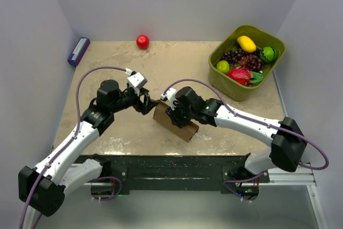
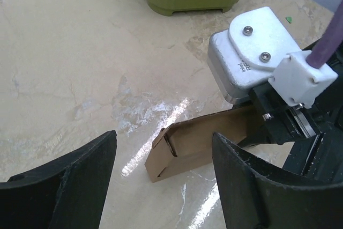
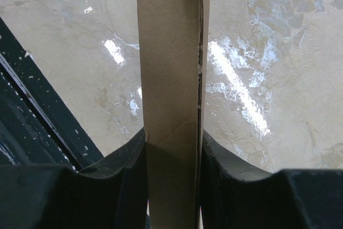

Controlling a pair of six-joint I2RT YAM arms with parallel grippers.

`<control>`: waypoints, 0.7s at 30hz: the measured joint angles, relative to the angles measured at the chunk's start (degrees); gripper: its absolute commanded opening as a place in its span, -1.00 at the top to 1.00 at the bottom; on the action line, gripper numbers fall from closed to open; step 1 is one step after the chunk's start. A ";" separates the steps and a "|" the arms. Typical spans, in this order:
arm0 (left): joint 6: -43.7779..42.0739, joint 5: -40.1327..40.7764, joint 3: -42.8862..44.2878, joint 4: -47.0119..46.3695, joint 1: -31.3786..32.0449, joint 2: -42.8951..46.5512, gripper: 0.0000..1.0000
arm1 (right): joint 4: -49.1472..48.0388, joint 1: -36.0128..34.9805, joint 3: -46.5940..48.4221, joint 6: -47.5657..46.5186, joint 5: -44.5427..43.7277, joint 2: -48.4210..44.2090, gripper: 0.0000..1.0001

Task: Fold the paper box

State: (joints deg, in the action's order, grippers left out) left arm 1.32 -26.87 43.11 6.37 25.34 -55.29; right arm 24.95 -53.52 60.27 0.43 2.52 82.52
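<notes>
From above, the paper box is held above the table near the middle, my right gripper on it and my left gripper just beside its left end. In the left wrist view, my jaws stand spread, with the box ahead of them. In the right wrist view, my fingers pinch the opened-up cardboard box.

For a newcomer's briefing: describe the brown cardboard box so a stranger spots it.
Find the beige stone-patterned table. Above its near-middle, between the black-and-white left arm and right arm, is the partly folded brown cardboard box. It alone is brown paper; the green plastic bin stands far right.
</notes>
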 measured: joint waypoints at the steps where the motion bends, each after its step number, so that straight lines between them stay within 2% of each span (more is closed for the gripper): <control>1: -0.50 0.02 -0.37 -0.48 0.13 0.28 -0.50 | -0.13 0.20 0.00 -0.11 0.48 0.13 0.41; 6: -1.57 0.11 -1.36 -1.09 0.24 0.42 -0.37 | -0.50 0.83 0.00 -1.03 2.67 0.37 0.41; 11: -2.14 0.26 -1.33 -0.87 0.24 -3.78 -0.27 | -0.92 1.05 0.00 -1.60 3.93 0.42 0.41; 17: -2.49 1.86 -1.33 -0.66 0.24 -4.92 -0.09 | -1.18 1.09 0.00 -1.95 4.68 0.48 0.41; 21: -2.51 2.25 -1.33 -0.70 0.24 -4.87 0.10 | -1.40 1.09 0.00 -1.97 4.72 0.72 0.41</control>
State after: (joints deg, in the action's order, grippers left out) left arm -1.19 -24.62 41.78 5.67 25.58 -60.16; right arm 23.55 -52.42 60.27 -1.54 7.25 83.24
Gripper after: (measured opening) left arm 0.504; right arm 0.377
